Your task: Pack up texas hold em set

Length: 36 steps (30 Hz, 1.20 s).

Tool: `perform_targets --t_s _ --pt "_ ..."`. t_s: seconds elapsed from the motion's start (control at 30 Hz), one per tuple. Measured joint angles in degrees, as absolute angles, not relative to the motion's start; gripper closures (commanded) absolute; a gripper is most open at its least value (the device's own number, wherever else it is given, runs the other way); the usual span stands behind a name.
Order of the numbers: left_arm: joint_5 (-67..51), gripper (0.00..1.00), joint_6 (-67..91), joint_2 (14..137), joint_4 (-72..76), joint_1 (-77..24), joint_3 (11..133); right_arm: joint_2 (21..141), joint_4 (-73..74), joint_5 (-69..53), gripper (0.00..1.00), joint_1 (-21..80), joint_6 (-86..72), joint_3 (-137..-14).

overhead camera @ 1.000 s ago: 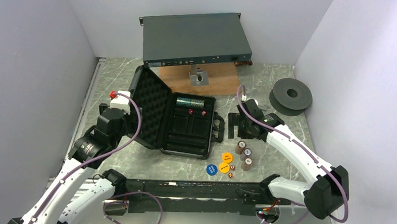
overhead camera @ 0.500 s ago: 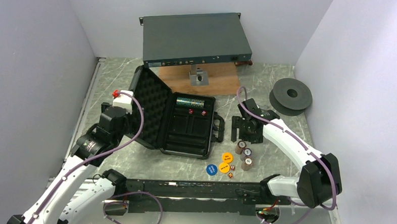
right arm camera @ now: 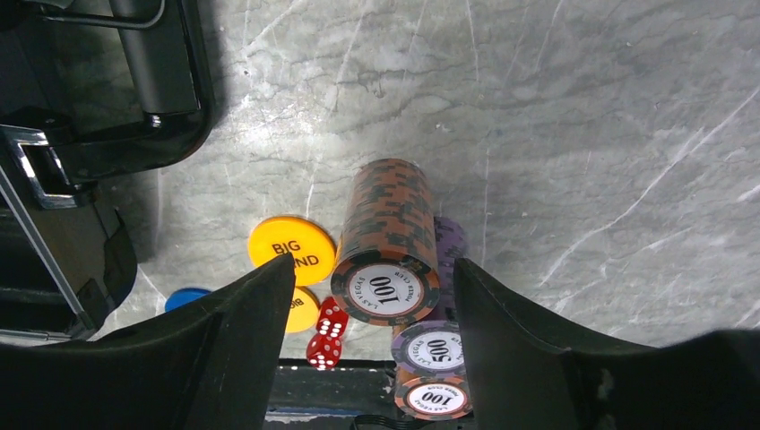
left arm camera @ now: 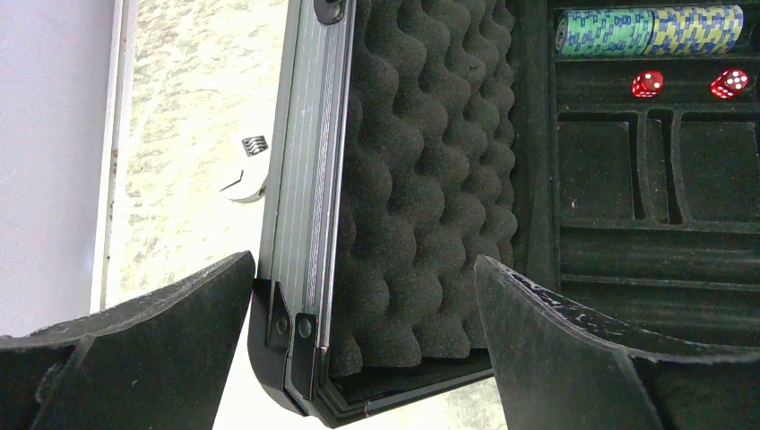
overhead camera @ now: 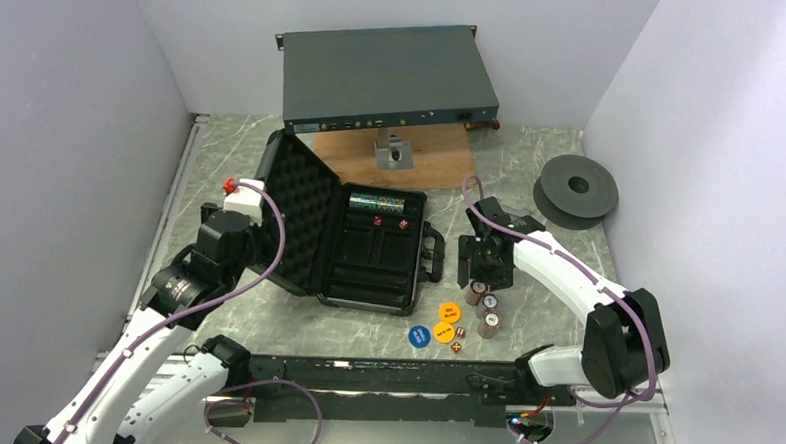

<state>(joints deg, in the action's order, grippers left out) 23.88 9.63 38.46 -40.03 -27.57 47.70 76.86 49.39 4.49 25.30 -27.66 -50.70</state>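
Left gripper (left arm camera: 363, 262) spread wide, you hover at the near edge of the case (left arm camera: 305, 161) lid; inside, one chip row (left arm camera: 645, 30) and two dice (left arm camera: 645, 83) are packed. Right of the case, three stacks (overhead camera: 487, 303), the discs (right arm camera: 291, 249) and loose dice (right arm camera: 330, 333) lie out; your right gripper (right arm camera: 375, 269) points down, jaws apart astride the orange stack (right arm camera: 385, 224)

The black case (overhead camera: 366, 281) lies open on the table (overhead camera: 294, 328), foam lid (overhead camera: 300, 203) tilted back (chip roll (overhead camera: 375, 199), two red dice (overhead camera: 377, 221) inside). Right of it: three upright chip stacks (overhead camera: 484, 304), yellow, orange and blue discs (overhead camera: 443, 331), loose dice (overhead camera: 456, 347).
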Motion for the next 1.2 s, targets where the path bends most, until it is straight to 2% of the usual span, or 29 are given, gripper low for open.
perform_targets --t_s 0.13,0.3,0.47,0.57,0.77,0.93,1.2 --pt "23.86 0.02 9.58 38.48 -40.03 -27.57 47.70 76.88 49.21 4.29 0.45 25.30 -27.64 -50.70" --pt "23.83 0.02 9.47 38.46 -40.03 -27.57 47.70 76.90 49.23 4.16 0.53 25.30 -27.53 -50.70" --pt "23.77 0.02 9.45 38.19 -40.01 -27.57 47.70 76.95 49.28 4.16 0.76 25.26 -27.31 -50.70" --pt "23.24 0.02 9.45 37.93 -39.94 -27.57 47.70 77.10 49.30 4.19 0.84 25.26 -27.38 -50.76" --pt "22.20 0.01 9.02 37.63 -39.66 -27.55 47.70 77.80 51.94 5.30 0.86 25.32 -27.92 -53.28" --pt "20.80 0.01 8.56 37.71 -39.07 -27.29 47.70 77.82 54.85 6.13 0.89 25.32 -28.36 -60.23" --pt "11.97 0.00 5.21 35.97 -34.20 -26.81 46.92 81.54 54.52 4.45 0.96 25.32 -26.92 -69.76"
